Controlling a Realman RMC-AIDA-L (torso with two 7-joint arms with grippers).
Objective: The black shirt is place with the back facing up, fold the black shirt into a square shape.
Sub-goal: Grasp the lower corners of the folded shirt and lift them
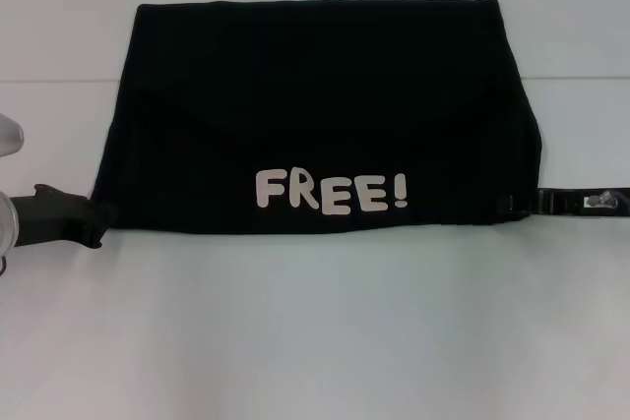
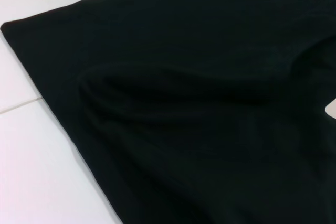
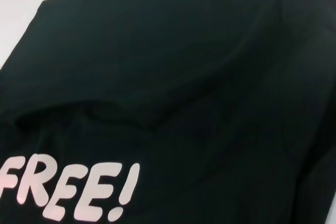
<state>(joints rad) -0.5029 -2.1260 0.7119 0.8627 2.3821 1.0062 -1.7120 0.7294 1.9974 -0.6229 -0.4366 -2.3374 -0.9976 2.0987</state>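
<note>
The soft matte-black cloth shirt [image 1: 315, 115] lies folded on the white tabletop [image 1: 315, 331], white "FREE!" lettering [image 1: 331, 191] facing up. The left tool [image 1: 96, 220] and right tool [image 1: 527, 204] sit at its near corners. I cannot tell whether either is clamped.

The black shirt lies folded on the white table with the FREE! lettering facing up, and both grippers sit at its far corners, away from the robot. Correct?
Not quite. The head view shows the left gripper and right gripper at the near corners of the black shirt, beside the FREE! lettering. The rest holds: folded, lettering up, on the white table.
</note>
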